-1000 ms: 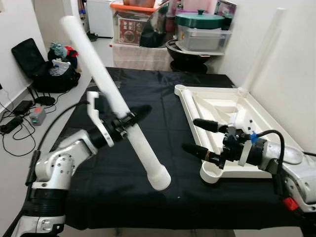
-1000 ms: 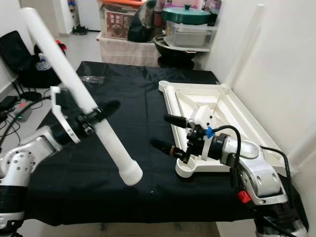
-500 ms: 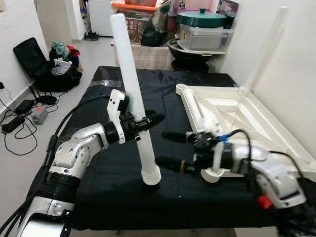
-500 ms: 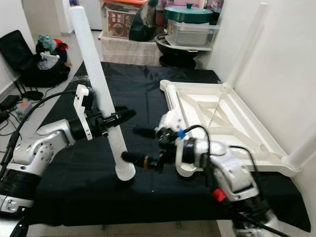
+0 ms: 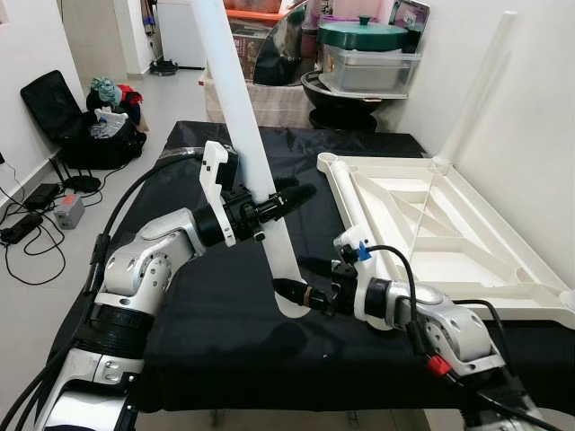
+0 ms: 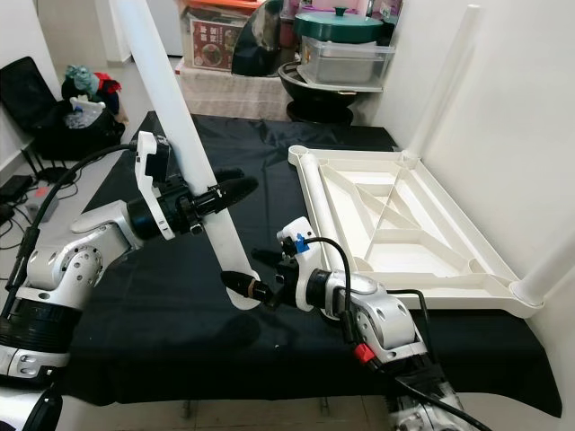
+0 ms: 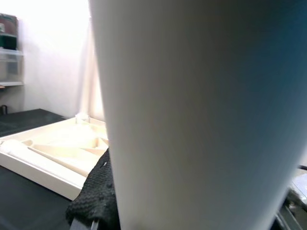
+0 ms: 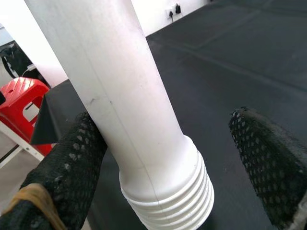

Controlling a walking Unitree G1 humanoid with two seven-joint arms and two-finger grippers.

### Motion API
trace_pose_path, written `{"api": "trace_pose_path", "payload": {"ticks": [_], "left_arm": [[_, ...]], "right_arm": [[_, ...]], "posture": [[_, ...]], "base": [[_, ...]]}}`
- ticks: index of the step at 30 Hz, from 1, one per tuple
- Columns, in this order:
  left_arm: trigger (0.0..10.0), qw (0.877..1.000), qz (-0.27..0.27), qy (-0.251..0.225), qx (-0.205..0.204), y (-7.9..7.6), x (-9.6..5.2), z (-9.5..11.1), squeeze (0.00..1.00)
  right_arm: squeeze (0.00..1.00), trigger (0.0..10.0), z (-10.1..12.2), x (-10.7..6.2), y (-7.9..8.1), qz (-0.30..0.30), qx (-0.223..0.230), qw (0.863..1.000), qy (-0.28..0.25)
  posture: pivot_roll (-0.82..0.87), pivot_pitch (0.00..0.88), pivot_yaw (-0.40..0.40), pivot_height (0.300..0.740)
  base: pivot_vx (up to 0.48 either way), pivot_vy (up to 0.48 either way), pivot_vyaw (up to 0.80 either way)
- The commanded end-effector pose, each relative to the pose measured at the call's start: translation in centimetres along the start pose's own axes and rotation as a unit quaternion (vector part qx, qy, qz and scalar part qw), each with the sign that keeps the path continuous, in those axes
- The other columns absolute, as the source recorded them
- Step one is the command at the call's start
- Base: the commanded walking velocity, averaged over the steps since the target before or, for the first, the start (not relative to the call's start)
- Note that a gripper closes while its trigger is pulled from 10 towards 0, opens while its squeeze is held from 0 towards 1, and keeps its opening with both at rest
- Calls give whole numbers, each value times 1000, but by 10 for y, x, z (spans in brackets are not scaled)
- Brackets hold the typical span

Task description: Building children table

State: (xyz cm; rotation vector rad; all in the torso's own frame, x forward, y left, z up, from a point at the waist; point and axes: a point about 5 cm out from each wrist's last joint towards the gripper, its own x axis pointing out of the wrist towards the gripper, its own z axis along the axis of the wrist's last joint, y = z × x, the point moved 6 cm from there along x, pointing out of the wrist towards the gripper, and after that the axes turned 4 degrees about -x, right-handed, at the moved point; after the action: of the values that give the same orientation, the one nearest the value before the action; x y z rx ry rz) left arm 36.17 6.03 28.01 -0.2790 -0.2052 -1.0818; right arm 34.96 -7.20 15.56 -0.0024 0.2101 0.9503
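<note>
A black cloth (image 5: 207, 341) covers the worktop. On the floor to the left lie a black bag (image 5: 85, 126) stuffed with clothes and a tangle of cables (image 5: 27, 224). Behind stand a green-lidded pot (image 5: 364, 36) on a clear container (image 5: 373, 70), and an orange-lidded box (image 6: 216, 40).
</note>
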Motion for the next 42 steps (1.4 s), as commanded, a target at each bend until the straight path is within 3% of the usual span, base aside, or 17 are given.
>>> {"api": "trace_pose_path", "payload": {"ticks": [1, 4, 10, 13, 18, 21, 22, 24, 25, 26, 33, 35, 36, 40, 41, 42], "left_arm": [[0, 1000, -27, 3, -13, -9, 5, -4, 0], [0, 999, -27, -2, -27, -8, 10, -7, 0], [0, 999, -12, -8, -48, 0, 14, -12, 0], [0, 998, -6, -14, -60, 1, 15, -15, 0], [0, 998, -5, -13, -61, 1, 15, -18, 0], [0, 998, -5, -11, -60, 2, 16, -17, 0], [0, 998, -6, -11, -58, 2, 16, -16, 0], [0, 998, -7, -11, -58, 2, 16, -16, 0], [0, 998, -7, -10, -57, 2, 16, -15, 0], [0, 998, -8, -10, -58, 2, 16, -15, 0], [0, 998, -13, -10, -64, 0, 20, -17, 0], [0, 998, -17, -10, -66, -2, 22, -18, 0], [0, 997, -25, -11, -70, -7, 28, -19, 0], [0, 997, -29, -13, -73, -9, 31, -19, 0], [0, 997, -29, -12, -74, -9, 31, -20, 0], [0, 997, -29, -11, -75, -9, 31, -21, 0]], "right_arm": [[0, 10000, 7, -2, -12, -34, -6, 999, -12], [0, 10000, 17, 11, 3, -12, -10, 999, -30], [0, 10000, 27, 21, 13, -3, -15, 998, -54], [0, 10000, 31, 28, 24, 8, -50, 996, -67], [0, 10000, 30, 31, 28, 12, -57, 996, -67], [0, 10000, 18, 35, 33, 20, -55, 997, -40], [0, 8627, 11, 36, 33, 19, -55, 998, -26], [0, 8627, 7, 37, 32, 17, -56, 998, -17], [0, 7725, 2, 37, 32, 16, -52, 999, -5], [0, 10000, -3, 39, 32, 14, -49, 999, 6], [0, 10000, -11, 44, 31, 6, -43, 999, 23], [0, 10000, -12, 47, 28, -6, -42, 999, 29], [0, 10000, -12, 53, 16, -41, -39, 998, 35], [0, 10000, -1, 58, 9, -63, -33, 997, 17], [0, 9608, 3, 59, 10, -63, -32, 997, 8], [0, 6196, 8, 60, 11, -62, -33, 997, 0]], "posture": [[53, 0, -61, 740], [45, 0, -52, 740], [43, 0, -50, 740], [42, 0, -55, 740], [43, 0, -60, 740], [48, 0, -64, 740], [49, 0, -66, 740], [49, 0, -66, 740], [50, 0, -66, 740], [49, 0, -66, 740], [42, 0, -63, 740], [41, 0, -62, 740], [40, 0, -61, 740], [44, 0, -62, 740], [43, 0, -62, 740], [42, 0, -61, 740]], "base": [[0, 0, 0], [0, 0, 0], [0, 0, 0], [0, 0, 0], [0, 0, 0], [0, 0, 0], [0, 0, 0], [0, 0, 0], [0, 0, 0], [0, 0, 0], [0, 0, 0], [0, 0, 0], [0, 0, 0], [0, 0, 0], [0, 0, 0], [0, 0, 0]]}}
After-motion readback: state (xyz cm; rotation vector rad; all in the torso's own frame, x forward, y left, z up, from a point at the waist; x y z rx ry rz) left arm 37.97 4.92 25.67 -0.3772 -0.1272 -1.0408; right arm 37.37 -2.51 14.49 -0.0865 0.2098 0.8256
